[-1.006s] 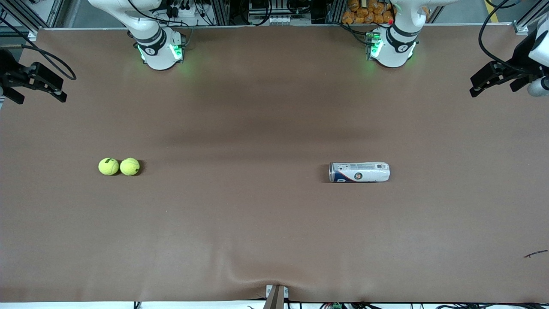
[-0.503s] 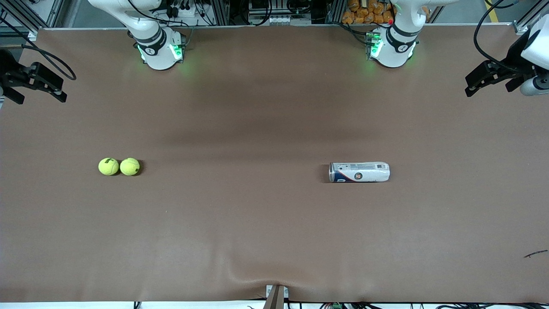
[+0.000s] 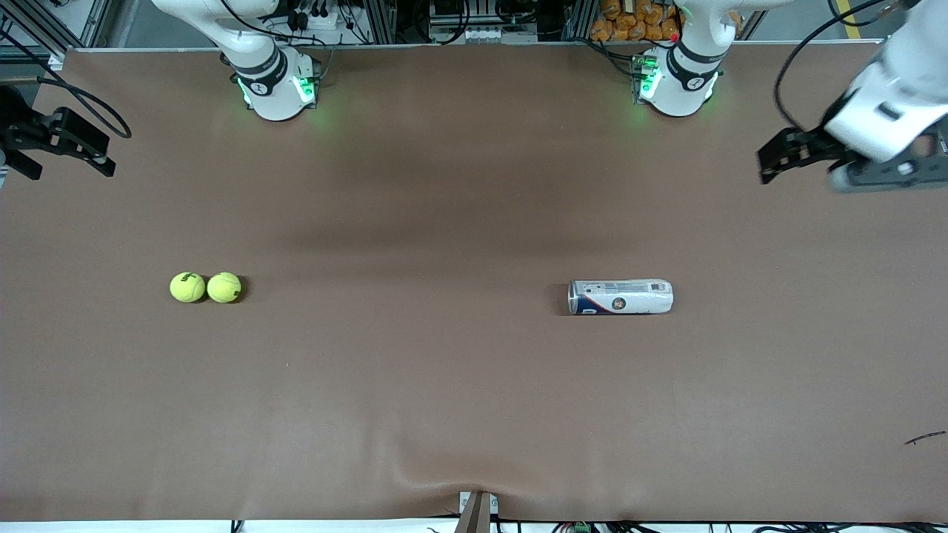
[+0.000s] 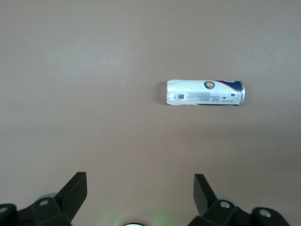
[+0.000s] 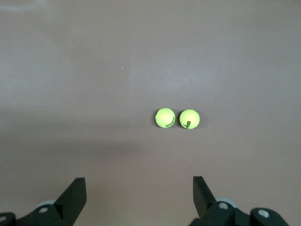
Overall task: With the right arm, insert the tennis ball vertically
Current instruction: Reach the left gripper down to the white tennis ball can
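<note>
Yellow tennis balls (image 3: 206,287) lie toward the right tool's (image 3: 65,141) end of the worktop (image 3: 444,222); can (image 3: 621,297) lies flat near the left tool (image 3: 774,157); both tools spread, empty.

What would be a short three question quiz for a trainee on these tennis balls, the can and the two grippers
1. True or false: the can stands upright.
2. How many tennis balls lie on the table?
3. Which gripper is over the can's end of the table: A, the left gripper, or B, the right gripper?

Key: 1. False, it lies on its side. 2. Two, side by side. 3. A; both grippers are open and empty.
</note>
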Tool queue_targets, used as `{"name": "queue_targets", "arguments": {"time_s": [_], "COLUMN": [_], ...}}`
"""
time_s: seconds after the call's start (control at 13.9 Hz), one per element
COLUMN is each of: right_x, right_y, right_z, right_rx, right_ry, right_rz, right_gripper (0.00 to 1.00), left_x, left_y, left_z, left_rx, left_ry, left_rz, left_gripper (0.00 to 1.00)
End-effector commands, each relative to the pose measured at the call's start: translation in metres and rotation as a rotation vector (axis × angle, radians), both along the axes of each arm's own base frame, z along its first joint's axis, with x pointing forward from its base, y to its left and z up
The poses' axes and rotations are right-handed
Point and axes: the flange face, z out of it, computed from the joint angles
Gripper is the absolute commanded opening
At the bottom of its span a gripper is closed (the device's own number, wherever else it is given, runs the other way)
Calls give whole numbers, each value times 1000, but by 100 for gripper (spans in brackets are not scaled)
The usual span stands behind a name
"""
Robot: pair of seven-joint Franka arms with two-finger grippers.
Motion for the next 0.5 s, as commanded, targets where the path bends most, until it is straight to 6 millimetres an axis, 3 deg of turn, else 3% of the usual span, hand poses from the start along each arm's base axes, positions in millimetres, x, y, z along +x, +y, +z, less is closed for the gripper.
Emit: {"name": "queue_targets", "arguments": {"time_s": [0.0, 0.43], "right_x": [-4, -4], "right_y": [-4, -4], "right_z": [2, 2], "right_rx": [-10, -10], "right_ry": [-4, -3], "right_rz": [10, 10], "right_gripper": [100, 100], "left_x": [12, 12], "left_y": [-22, -115], "left_z": [-26, -97], "left_rx": [16, 62], "left_ry": [45, 118], "left_rz": [-112, -468], "left_gripper": [100, 100]}}
